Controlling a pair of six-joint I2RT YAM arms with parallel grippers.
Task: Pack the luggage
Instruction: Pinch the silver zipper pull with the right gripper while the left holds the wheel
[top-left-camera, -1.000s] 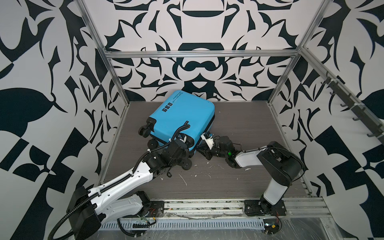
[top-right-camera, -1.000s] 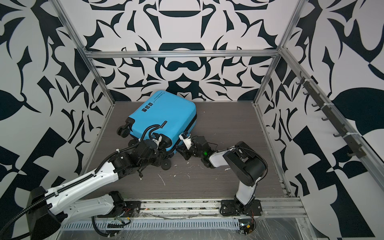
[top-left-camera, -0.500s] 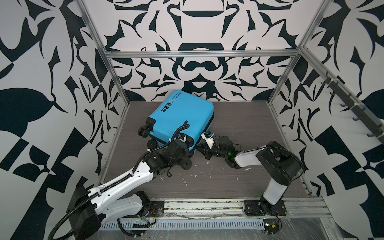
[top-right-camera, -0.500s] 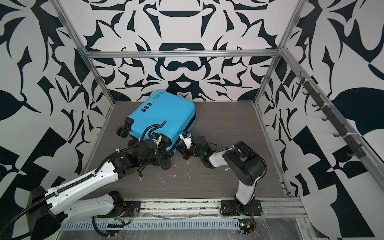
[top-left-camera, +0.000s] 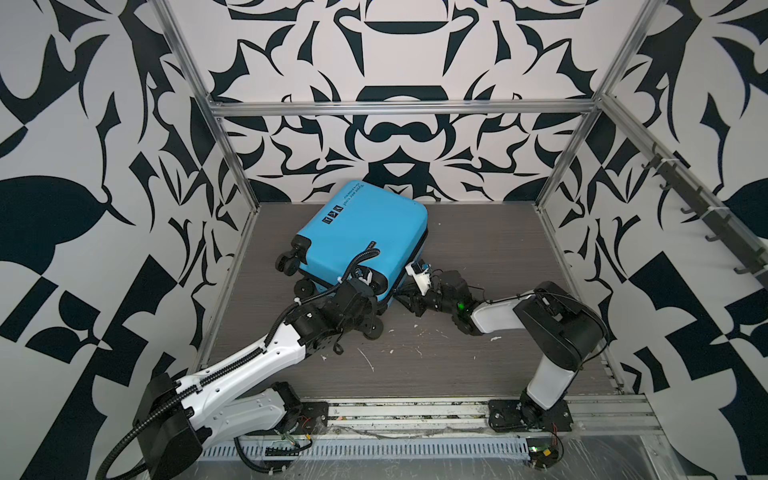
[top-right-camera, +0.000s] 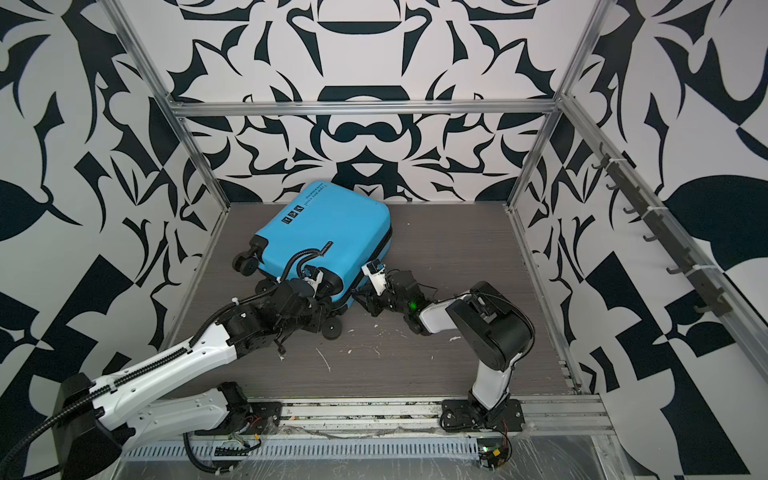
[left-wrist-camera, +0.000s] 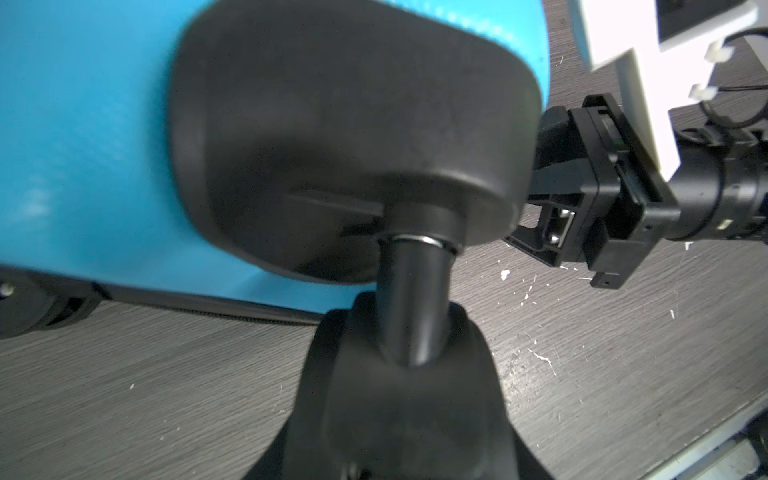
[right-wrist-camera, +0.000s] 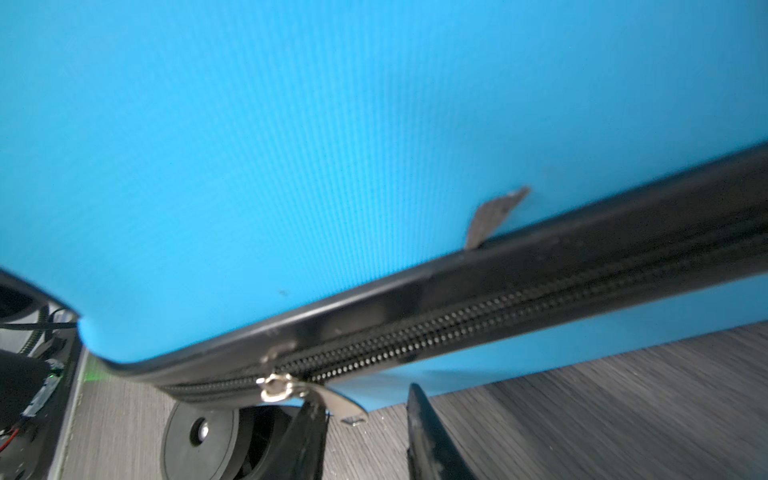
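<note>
The blue luggage (top-left-camera: 365, 232) lies flat on the grey worktop (top-left-camera: 498, 257), left of centre toward the far wall, with its wheeled end facing near. Its zipper band (right-wrist-camera: 498, 307) is closed where visible, and the silver pull (right-wrist-camera: 320, 395) is at the near right corner. The right end effector (right-wrist-camera: 365, 401) sits there with its fingers apart, one tip at the pull. The left end effector (top-left-camera: 365, 291) is close against a wheel mount (left-wrist-camera: 353, 124); I cannot tell whether it is clamped.
</note>
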